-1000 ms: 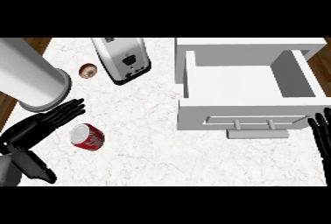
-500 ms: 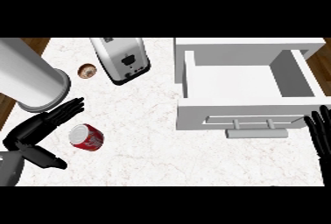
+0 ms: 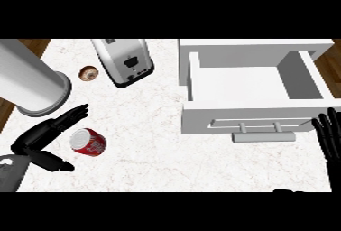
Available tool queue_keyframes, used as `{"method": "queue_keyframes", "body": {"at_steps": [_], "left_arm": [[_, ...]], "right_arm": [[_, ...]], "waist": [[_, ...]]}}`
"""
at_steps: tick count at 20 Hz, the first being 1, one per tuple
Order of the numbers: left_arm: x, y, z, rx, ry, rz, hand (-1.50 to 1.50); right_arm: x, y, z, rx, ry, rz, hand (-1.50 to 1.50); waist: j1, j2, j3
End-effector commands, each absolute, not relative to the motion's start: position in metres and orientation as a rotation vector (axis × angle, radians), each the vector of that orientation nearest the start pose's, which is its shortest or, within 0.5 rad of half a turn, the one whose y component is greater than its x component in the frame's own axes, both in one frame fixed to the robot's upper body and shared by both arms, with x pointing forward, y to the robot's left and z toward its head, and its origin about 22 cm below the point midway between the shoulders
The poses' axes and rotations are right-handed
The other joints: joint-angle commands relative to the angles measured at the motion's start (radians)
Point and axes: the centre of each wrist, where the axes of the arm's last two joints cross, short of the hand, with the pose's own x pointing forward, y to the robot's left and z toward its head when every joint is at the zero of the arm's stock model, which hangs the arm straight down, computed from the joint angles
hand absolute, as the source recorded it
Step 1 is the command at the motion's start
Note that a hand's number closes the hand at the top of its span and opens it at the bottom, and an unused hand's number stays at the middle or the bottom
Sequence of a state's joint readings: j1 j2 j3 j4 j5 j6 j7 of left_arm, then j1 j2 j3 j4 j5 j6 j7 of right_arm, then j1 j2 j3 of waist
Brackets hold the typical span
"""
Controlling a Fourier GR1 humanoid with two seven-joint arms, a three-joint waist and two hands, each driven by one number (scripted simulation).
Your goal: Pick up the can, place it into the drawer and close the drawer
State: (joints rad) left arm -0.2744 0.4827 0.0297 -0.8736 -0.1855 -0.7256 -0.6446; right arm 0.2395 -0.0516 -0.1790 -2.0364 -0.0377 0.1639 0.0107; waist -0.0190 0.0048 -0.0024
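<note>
We list:
- Left hand [image 3: 41, 137]: spread, holding nothing. The thumb has drawn in toward the can, fingers on its far side, so we judge a grasp is near.
- Can [image 3: 88, 142]: on the counter [image 3: 166, 151], unmoved, well apart from the drawer.
- Right hand [image 3: 328, 135]: fingers straight, at the right edge.
- Drawer [image 3: 206, 124]: pulled open.

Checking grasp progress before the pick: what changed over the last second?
The left hand crept right, and its thumb swung in below the can. Its fingers are straight beside the can, which it has not grasped. The can, the open drawer and the toaster kept their places, while the right hand at the right edge moved a little left.
</note>
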Motion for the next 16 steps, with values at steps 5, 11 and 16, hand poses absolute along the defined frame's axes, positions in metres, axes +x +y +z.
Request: {"method": "queue_keyframes", "body": {"at_steps": [5, 11, 16], "left_arm": [[0.298, 0.383, -0.049, -0.524, -1.495, -0.715, -1.50], [0.284, 0.395, -0.065, -0.529, -1.468, -0.681, -1.50], [0.305, 0.379, -0.060, -0.543, -1.485, -0.692, -1.50]], "right_arm": [[0.168, -0.291, 0.078, -0.158, -1.800, 0.039, -1.50], [0.163, -0.299, 0.078, -0.162, -1.814, 0.028, -1.50], [0.177, -0.283, 0.086, -0.152, -1.797, 0.014, -1.50]], "waist": [[-0.012, 0.002, -0.001], [-0.009, 0.002, -0.001], [-0.006, 0.004, -0.001]]}}
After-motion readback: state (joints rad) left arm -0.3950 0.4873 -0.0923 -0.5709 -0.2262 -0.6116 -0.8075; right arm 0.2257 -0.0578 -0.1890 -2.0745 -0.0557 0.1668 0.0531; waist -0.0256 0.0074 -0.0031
